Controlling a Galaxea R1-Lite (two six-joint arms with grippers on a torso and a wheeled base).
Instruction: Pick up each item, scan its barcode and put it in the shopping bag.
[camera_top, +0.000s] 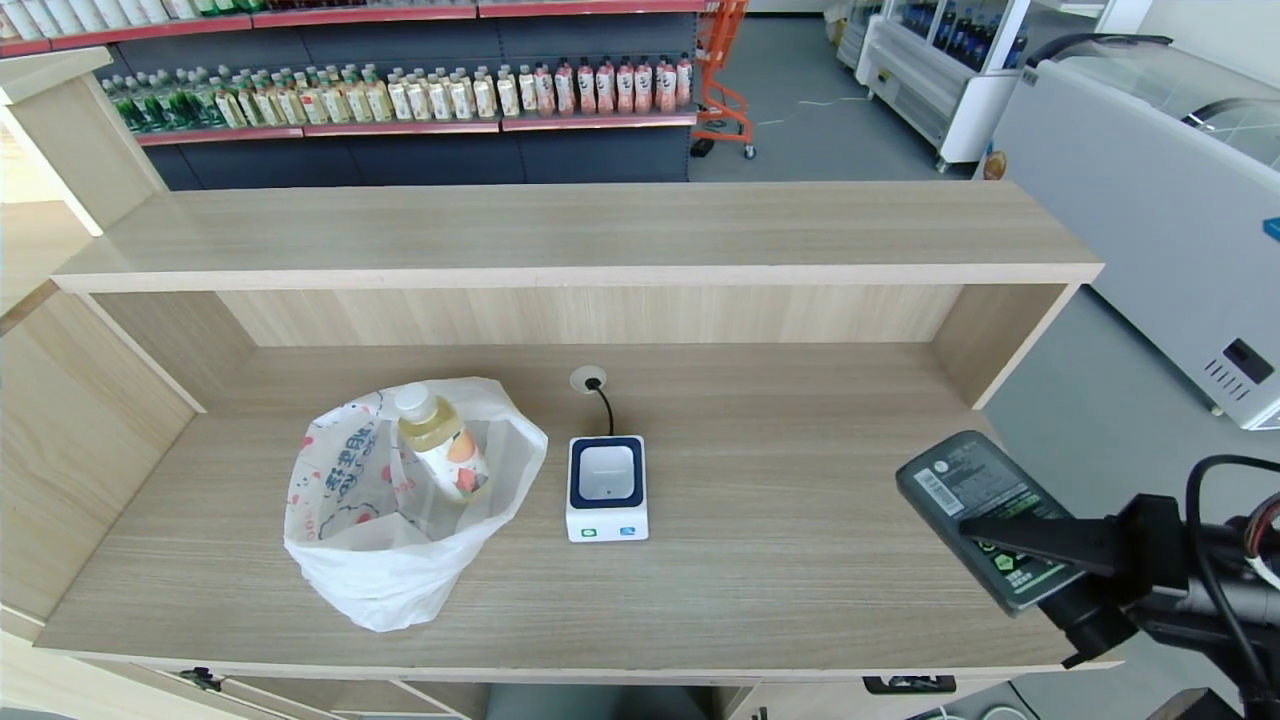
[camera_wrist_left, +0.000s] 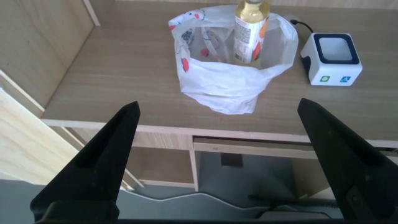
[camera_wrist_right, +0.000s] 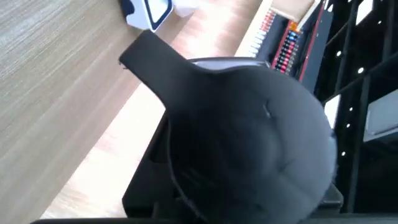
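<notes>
A white shopping bag stands open on the left of the wooden counter, with a capped bottle of yellowish drink upright inside it. Just to the bag's right sits the white barcode scanner, window facing up. My right gripper is shut on a dark grey flat pump bottle at the counter's right front corner, label and barcode side up; its black pump head looms close in the right wrist view. My left gripper hangs open before the counter's front edge, facing the bag and bottle.
A raised shelf with side walls boxes in the counter at the back and left. The scanner's cable runs to a grommet behind it. Store shelving with bottles and freezers stand beyond.
</notes>
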